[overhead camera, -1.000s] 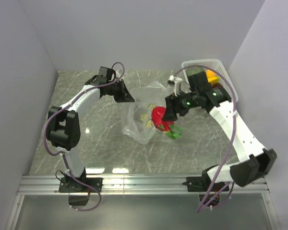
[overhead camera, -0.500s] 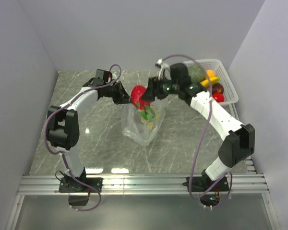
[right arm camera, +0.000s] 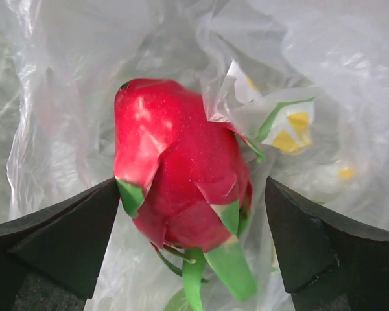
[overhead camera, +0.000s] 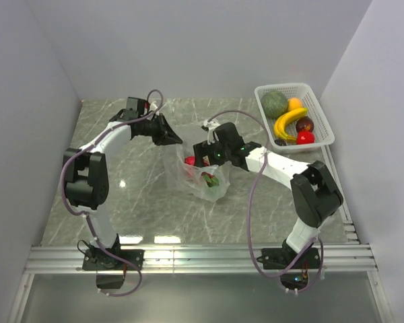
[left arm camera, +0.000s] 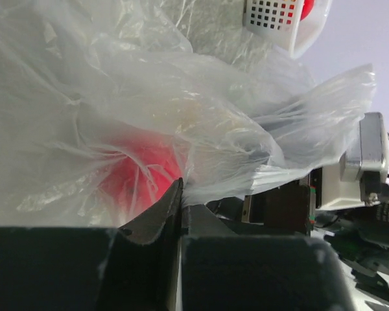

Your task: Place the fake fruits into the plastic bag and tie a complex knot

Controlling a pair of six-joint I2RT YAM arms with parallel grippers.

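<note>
**Right wrist view: magenta-red piece lying between wide jaws inside the bag**

1. Object position. The magenta-red piece (right arm camera: 181,188) is lying inside the plastic bag (overhead camera: 200,192), with crinkled film showing behind it and on both sides. Its long axis is running roughly along the length of the fingers, slightly tilted. The rounded end is pointing away into the bag and the green-tipped end is pointing back toward the wrist.

2. Object relative to the jaws. The piece is sitting directly between the fingers of the right gripper (right arm camera: 193,183). The jaws are standing wide. One finger is sitting just beside a green scale, and contact there cannot be confirmed. The other finger is standing well apart from the piece. The piece is judged to be resting in the bag rather than being gripped.

3. Bag support. The left gripper (left arm camera: 180,194) is pinching a fold of the bag film, with its jaws closed on the plastic at the side of the bag mouth. The red of the piece is showing faintly through the film ahead of it.

4. Arm proximity. The right arm is reaching into the bag mouth and is the nearer arm to the piece. The left arm is working only at the bag edge.

5. Surroundings. The bag is lying on the marbled table (overhead camera: 121,195). The remaining fake fruits (overhead camera: 289,122) are sitting in the white lattice basket (overhead camera: 283,86), well apart from the bag, on the right arm's side.

6. Next move, as a judgement. Withdrawal is calling for a pull straight back along the finger axis, so that neither finger drags the green scales or the film.
</note>
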